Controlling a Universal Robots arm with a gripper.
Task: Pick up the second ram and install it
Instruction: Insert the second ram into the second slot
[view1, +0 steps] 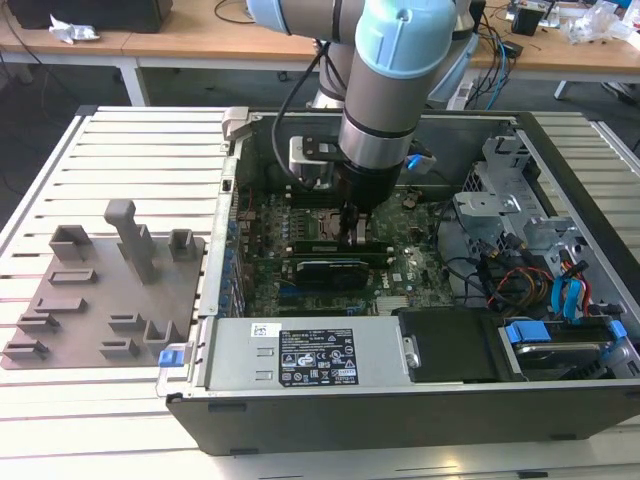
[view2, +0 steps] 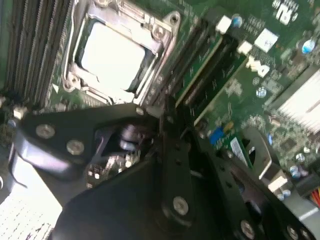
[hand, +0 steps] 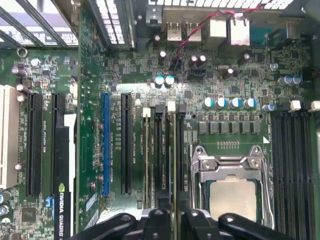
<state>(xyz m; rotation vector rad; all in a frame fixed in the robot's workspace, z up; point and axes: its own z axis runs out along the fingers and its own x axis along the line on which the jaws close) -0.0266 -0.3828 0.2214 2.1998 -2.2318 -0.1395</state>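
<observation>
The black linkage gripper (view1: 357, 232) stands low inside the open grey computer case (view1: 400, 425), right over the memory slots beside the square metal-framed CPU socket (hand: 232, 185). The second ram (view2: 207, 70), a long narrow green circuit-board stick, lies along one of those dark slots and runs away from the gripper's tip in the second wrist view. It looks at least started into the slot, and its near end passes under the gripper.

Done well, this step wants the stick square to the slot and pressed straight down and evenly, so neither end rides high (a tilted board would likely jam against the white end latches (hand: 171, 106)).

Much is masked. The gripper's own body covers the near end of the stick in both wrist views, so I cannot tell whether it is clamping the stick or only standing over it, nor whether the board is fully seated. The slot's near latch is hidden too.
</observation>
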